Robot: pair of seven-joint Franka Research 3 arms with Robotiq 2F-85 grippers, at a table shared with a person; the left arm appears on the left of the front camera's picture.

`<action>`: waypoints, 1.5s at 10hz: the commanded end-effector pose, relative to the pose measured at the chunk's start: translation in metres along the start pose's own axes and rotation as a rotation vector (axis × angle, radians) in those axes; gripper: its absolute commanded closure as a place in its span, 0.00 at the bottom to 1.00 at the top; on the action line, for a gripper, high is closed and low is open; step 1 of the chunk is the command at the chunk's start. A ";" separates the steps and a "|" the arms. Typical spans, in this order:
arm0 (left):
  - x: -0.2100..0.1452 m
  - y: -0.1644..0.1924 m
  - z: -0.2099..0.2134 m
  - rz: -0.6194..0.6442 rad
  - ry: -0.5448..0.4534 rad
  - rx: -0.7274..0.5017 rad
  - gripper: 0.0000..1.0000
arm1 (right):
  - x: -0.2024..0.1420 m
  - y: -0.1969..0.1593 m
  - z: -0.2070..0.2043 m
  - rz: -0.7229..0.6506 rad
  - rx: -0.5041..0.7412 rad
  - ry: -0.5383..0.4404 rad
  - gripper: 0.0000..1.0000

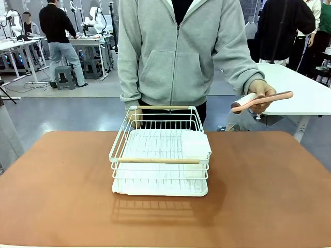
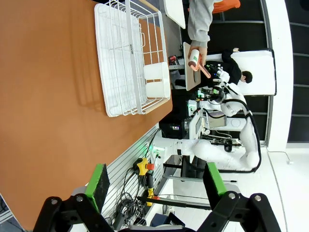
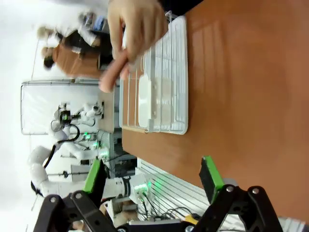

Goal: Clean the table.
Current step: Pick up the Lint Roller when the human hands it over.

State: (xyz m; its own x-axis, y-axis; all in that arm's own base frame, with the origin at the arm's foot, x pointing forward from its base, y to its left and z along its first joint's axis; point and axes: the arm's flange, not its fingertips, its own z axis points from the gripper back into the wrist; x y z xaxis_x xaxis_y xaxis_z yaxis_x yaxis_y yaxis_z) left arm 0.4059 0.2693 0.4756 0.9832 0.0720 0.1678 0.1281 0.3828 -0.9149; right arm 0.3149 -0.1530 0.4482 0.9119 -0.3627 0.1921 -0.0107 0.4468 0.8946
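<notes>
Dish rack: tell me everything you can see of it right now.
The dish rack is a white wire basket, upright and level on the table, near its middle toward the far edge. Two pale wood-look bars cross its near and far ends. It sits in a white ribbed tray; a white box-like insert sits at its right side. A person's hand is at its far left corner; contact unclear.

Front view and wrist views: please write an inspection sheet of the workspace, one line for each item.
Surface: table, smooth reddish-brown top; no spill or crumbs seen.
Job's things: pink-handled roller, likely the cleaning tool, in the person's hand, held in the air at the far right.
Clutter: white wire dish rack with wooden handles, standing at the middle.
Grippers: left gripper open, holds nothing; right gripper open, holds nothing.
Cables: cables below the near edge.
Surroundings: white tables, people behind.
</notes>
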 end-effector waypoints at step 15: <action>-0.003 0.000 0.001 -0.002 -0.002 -0.002 0.00 | 0.010 0.092 -0.157 -0.304 -0.203 -0.267 0.03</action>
State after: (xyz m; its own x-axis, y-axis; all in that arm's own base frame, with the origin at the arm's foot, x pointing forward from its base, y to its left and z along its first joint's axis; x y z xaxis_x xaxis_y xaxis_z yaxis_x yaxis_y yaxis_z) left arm 0.4058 0.2696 0.4754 0.9832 0.0727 0.1675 0.1276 0.3826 -0.9150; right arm 0.3831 0.0117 0.4749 0.7287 -0.6842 0.0287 0.3769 0.4357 0.8174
